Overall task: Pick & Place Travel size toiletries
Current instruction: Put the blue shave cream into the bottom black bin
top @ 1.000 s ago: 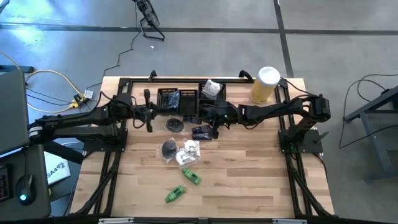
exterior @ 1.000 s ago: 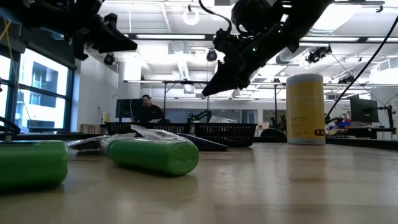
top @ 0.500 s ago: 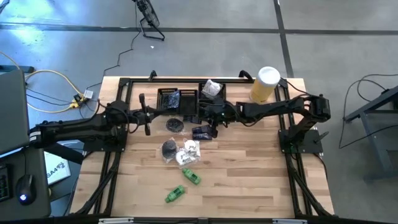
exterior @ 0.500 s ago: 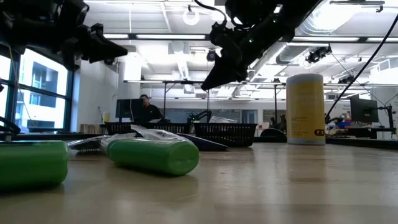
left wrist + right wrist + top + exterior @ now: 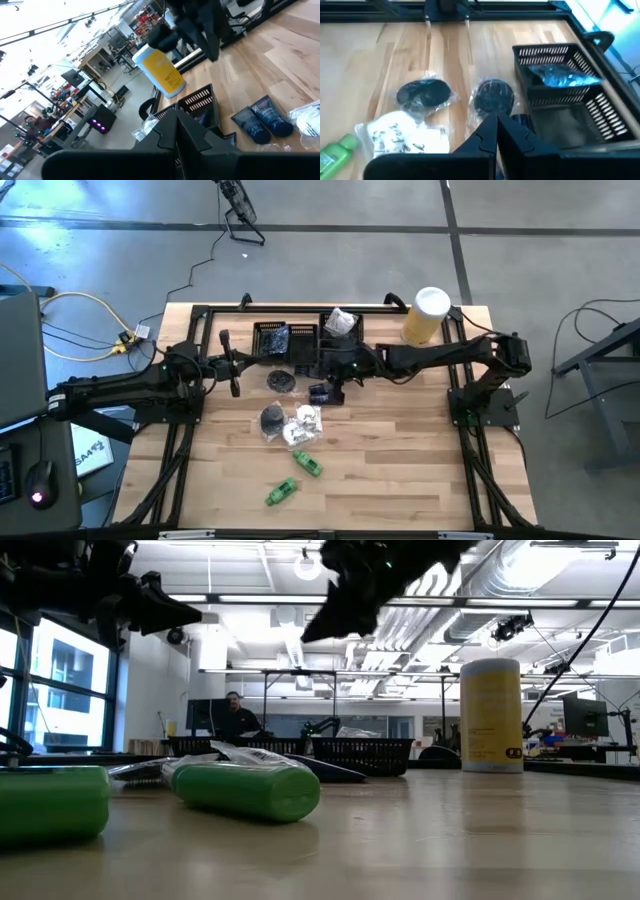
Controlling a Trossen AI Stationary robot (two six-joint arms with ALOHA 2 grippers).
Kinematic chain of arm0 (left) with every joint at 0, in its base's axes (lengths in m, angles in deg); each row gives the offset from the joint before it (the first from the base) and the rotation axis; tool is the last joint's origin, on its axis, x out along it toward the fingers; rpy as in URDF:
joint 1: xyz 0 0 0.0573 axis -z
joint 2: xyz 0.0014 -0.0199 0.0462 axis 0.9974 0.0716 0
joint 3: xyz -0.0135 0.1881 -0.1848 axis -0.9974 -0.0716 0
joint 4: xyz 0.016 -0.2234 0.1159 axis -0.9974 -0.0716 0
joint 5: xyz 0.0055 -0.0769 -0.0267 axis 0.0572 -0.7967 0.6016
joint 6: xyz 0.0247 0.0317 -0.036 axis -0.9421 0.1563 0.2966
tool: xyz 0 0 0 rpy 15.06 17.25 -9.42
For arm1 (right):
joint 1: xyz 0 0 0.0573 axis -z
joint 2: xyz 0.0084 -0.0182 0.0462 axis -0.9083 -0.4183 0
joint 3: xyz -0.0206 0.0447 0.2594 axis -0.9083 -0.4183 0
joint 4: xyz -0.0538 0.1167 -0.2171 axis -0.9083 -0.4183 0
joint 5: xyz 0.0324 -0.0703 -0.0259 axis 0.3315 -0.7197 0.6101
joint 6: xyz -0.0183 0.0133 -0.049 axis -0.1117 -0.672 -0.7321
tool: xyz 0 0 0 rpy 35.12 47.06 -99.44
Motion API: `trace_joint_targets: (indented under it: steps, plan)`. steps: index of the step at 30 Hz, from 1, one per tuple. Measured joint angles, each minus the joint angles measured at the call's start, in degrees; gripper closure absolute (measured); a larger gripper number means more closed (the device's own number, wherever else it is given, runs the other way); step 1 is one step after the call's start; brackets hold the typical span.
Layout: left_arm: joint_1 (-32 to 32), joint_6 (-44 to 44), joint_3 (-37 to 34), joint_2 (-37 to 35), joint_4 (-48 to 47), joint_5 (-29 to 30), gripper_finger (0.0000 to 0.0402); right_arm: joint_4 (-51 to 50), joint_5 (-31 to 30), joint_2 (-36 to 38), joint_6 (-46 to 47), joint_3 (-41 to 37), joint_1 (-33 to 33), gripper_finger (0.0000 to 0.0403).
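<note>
The travel size toiletries lie mid-table: two round black pieces [image 5: 281, 380] [image 5: 272, 418], white sachets [image 5: 305, 423], two green tubes [image 5: 307, 464] [image 5: 281, 492] and two dark navy tubes [image 5: 322, 392]. A blue packet [image 5: 562, 77] lies in one black mesh tray [image 5: 285, 340], and a white sachet [image 5: 342, 322] lies in the other tray [image 5: 340, 332]. My right gripper [image 5: 330, 383] hangs shut and empty, high above the navy tubes [image 5: 520, 120]. My left gripper [image 5: 238, 370] is shut and empty, level, left of the round pieces.
A tall yellow cylinder [image 5: 425, 315] with a white lid stands at the far right of the table. The two mesh trays sit side by side along the far edge. Bare wood lies along the near edge and to the right of the items. A person shows in the room behind.
My right gripper has risen, still shut, and drifted slightly toward the table's left edge above the navy tubes. My left gripper has drawn back toward the table's left edge and sunk a little, staying shut. The toiletries lie where they were.
</note>
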Motion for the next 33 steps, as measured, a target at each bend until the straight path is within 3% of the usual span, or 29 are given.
trace_joint_targets:
  steps: [4, 11, 24, 28, 33]
  plan:
    - [0.0, 0.0, 0.0, 0.0, 0.2, 0.0, 0.0402, -7.2, -2.5, -1.9, -2.5, 4.1, 0.2, 0.0400]
    - [0.0, 0.0, 0.0, 0.2, -0.3, 0.0, 0.0402, -13.4, 1.5, -5.7, -2.2, 4.2, 1.7, 0.0400]
    - [0.0, 0.2, 0.0, 0.2, -0.7, 0.0, 0.0402, -10.9, 2.6, -10.3, -2.8, 4.4, 1.5, 0.0398]
    - [0.0, 0.2, 0.0, 0.2, -0.7, 0.0, 0.0402, -11.0, 4.2, -10.4, -3.7, 4.4, 1.5, 0.0371]
    - [0.0, 0.1, 0.0, 0.2, -0.8, 0.0, 0.0402, -11.0, 4.3, -10.4, -3.8, 4.4, 1.5, 0.0289]
